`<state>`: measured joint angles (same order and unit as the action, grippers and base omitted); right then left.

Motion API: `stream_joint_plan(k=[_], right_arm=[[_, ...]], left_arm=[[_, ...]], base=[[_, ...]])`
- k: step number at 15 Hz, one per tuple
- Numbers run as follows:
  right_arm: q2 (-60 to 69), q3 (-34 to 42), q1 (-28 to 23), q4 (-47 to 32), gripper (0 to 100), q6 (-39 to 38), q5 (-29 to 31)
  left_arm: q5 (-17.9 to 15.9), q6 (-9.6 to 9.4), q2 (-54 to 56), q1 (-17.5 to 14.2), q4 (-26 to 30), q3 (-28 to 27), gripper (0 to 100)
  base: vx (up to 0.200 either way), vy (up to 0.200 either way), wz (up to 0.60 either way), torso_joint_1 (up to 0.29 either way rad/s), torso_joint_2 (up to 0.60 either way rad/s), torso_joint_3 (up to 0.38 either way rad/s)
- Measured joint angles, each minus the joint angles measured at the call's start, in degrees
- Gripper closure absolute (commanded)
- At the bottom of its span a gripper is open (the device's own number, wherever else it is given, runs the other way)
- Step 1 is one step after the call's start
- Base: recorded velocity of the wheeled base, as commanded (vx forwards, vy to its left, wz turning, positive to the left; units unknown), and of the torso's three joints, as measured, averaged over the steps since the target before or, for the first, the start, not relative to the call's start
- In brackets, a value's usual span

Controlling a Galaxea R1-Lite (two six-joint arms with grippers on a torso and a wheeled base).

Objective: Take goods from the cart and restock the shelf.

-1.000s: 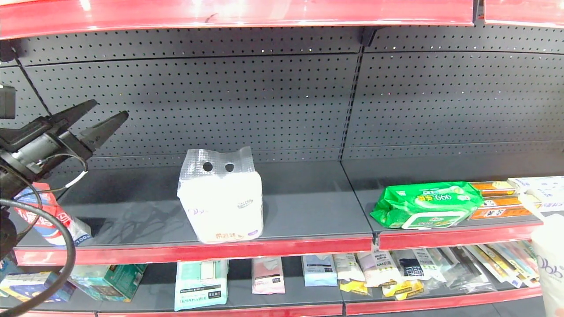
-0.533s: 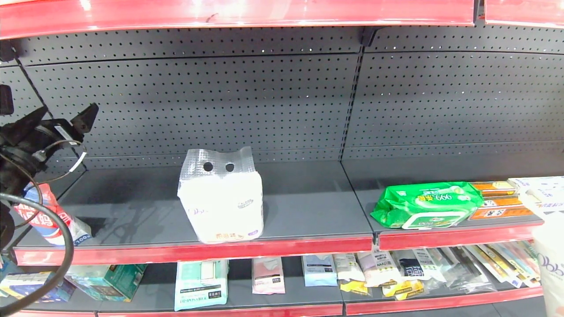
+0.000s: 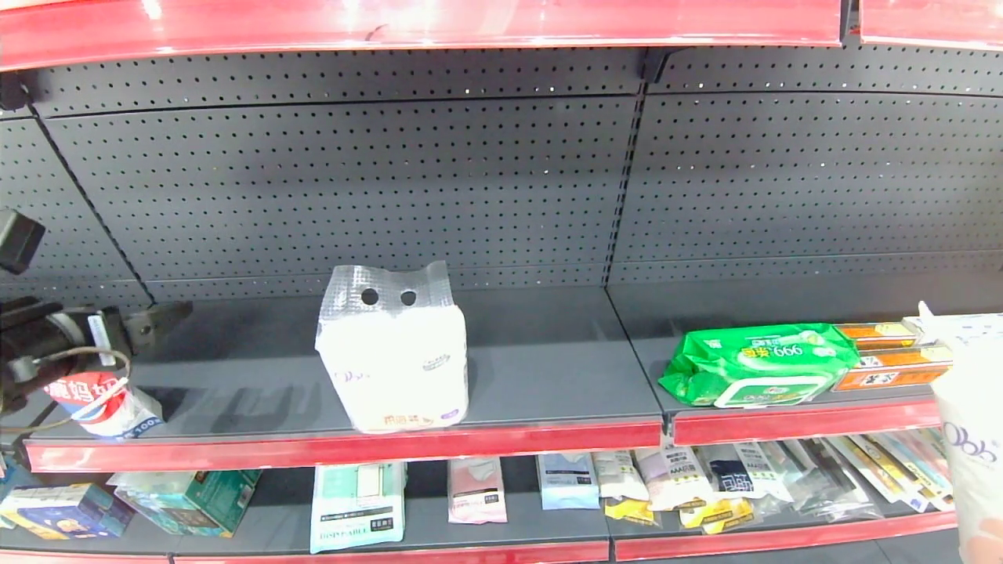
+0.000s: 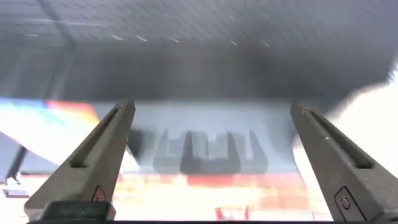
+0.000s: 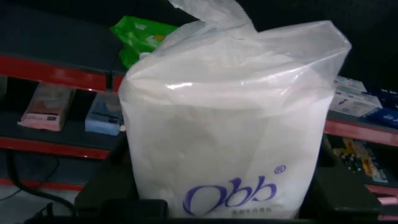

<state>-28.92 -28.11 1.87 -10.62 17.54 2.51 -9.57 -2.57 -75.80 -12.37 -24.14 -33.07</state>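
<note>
A white tissue pack (image 3: 392, 352) with a clear handle flap stands near the front of the dark middle shelf (image 3: 548, 368). My left gripper (image 3: 145, 325) hovers low at the shelf's left end, just above a red and blue bag (image 3: 102, 403). In the left wrist view that gripper (image 4: 211, 112) is open with nothing between its fingers, and the standing pack (image 4: 370, 124) is off to one side. My right gripper (image 5: 217, 193) is shut on a second white tissue pack (image 5: 230, 124), which the head view has at the lower right edge (image 3: 972, 446).
A green wet wipes pack (image 3: 760, 364) and orange boxes (image 3: 889, 356) lie on the shelf's right section. The shelf below holds several pouches (image 3: 356, 505) and boxes (image 3: 188, 489). A pegboard wall (image 3: 470, 180) backs the shelf; bare shelf lies either side of the standing pack.
My left gripper has dropped from mid-height down to the shelf's left end and drawn back leftward. The pack in my right gripper has risen slightly at the right edge.
</note>
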Motion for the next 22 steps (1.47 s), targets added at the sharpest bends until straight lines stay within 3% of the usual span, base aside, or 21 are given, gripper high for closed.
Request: stream_joint_plan(k=[3,6,10,13,17,22], right_arm=[[-4.12,-2.1,0.04,0.06,100,0.0,-3.73],[-5.95,-2.97,0.04,0.0,100,-0.02,-6.96],[-8.2,-4.33,0.04,0.04,100,-0.04,-9.08],[-11.08,-6.53,0.04,1.56,100,-0.17,-9.29],[-12.86,-7.22,0.06,2.19,100,-0.17,-9.51],[-13.25,-7.39,0.04,2.19,100,-0.2,-9.53]], left_arm=[[-6.99,-5.52,14.92,0.24,18.31,1.71,0],[-10.22,-8.2,31.4,1.93,36.12,2.38,0],[-11.4,-9.8,52.13,11.67,54.96,2.67,0],[-3.62,-10.18,61.39,15.98,58.45,4.41,0],[1.43,-10.15,67.51,16.69,55.86,8.61,0],[1.83,-10.07,70.24,16.77,55.37,10.78,0]], base=[[0.0,0.0,0.0,0.0,0.0,0.0],[0.0,0.0,0.0,0.0,0.0,0.0],[0.0,0.0,0.0,0.0,0.0,0.0],[0.0,0.0,0.0,0.0,0.0,0.0],[0.0,0.0,0.15,-0.001,0.0,-0.001],[0.0,0.0,0.6,0.005,0.0,0.004]])
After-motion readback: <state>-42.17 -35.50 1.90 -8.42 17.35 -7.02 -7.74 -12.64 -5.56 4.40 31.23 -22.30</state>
